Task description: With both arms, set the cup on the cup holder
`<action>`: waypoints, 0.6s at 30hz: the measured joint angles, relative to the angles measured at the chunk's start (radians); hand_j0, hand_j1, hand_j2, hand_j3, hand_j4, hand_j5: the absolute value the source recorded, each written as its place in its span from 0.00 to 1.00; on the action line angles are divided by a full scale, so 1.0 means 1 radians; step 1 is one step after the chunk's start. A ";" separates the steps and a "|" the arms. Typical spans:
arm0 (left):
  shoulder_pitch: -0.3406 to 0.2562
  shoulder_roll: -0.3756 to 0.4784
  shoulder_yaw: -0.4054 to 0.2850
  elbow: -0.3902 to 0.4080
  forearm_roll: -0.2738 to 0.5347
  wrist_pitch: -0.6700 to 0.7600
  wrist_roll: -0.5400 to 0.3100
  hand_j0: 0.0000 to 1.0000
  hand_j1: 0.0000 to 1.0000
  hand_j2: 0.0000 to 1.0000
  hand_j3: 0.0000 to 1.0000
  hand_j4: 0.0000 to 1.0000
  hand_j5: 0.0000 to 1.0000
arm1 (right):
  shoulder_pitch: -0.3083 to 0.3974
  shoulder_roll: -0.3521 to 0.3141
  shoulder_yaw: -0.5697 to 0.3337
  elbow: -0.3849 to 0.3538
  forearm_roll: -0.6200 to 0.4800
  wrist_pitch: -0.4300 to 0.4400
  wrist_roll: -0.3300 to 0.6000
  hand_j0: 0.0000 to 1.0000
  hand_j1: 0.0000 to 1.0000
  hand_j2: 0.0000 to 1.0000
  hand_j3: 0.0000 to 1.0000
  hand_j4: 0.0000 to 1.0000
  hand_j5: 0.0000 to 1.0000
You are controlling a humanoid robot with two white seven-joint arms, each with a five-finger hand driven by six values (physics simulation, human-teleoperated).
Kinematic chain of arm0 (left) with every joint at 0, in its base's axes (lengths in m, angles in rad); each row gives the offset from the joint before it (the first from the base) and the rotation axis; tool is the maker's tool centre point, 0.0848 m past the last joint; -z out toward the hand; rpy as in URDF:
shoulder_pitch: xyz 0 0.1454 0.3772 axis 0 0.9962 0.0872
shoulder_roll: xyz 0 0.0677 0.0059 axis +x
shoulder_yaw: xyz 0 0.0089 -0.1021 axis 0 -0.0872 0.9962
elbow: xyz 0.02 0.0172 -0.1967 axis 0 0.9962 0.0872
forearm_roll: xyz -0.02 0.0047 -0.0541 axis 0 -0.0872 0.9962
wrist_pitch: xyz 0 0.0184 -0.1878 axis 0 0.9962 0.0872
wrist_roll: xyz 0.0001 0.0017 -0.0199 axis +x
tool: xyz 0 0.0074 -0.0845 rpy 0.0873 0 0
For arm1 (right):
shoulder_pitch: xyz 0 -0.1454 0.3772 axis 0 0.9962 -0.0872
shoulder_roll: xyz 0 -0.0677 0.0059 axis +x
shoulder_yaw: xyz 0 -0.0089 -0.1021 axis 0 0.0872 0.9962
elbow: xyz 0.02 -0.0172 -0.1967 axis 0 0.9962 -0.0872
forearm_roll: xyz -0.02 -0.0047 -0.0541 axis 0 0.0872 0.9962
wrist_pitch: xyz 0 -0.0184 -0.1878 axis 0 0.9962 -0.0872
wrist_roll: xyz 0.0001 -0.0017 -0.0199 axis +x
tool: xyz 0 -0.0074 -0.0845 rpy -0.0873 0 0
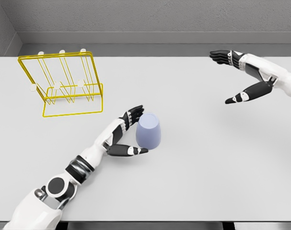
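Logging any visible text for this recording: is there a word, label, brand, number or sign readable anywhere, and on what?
None can be read.
Pale lavender plastic cup: plain, no print.
Yellow wire cup holder: no tag.
Grey table: bare surface, unmarked.
Left hand and right hand: no lettering visible.

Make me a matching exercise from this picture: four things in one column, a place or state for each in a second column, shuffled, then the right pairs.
Column one:
1. cup
2. cup holder
3. left hand
4. right hand

Column two:
A. yellow wire, standing at the table's far left
B. open in the air at the right, far from everything else
C. pale blue, upside down near the table's middle
D. fingers spread beside the cup, on its left, not closed on it

Pairs: 1-C, 2-A, 3-D, 4-B
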 measured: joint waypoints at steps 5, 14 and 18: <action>-0.002 -0.009 0.000 0.001 0.000 0.027 0.000 1.00 1.00 1.00 1.00 1.00 1.00 | 0.003 0.000 0.001 0.005 0.000 0.004 0.000 1.00 1.00 1.00 1.00 1.00 1.00; -0.002 -0.026 -0.001 0.001 0.000 0.039 -0.001 1.00 1.00 1.00 1.00 1.00 1.00 | -0.002 0.007 0.005 0.052 0.002 0.006 0.000 1.00 1.00 1.00 1.00 1.00 1.00; -0.003 -0.033 -0.003 0.004 0.000 0.039 0.000 1.00 1.00 1.00 1.00 1.00 1.00 | -0.003 0.008 0.005 0.061 0.002 0.005 0.000 1.00 1.00 1.00 1.00 1.00 1.00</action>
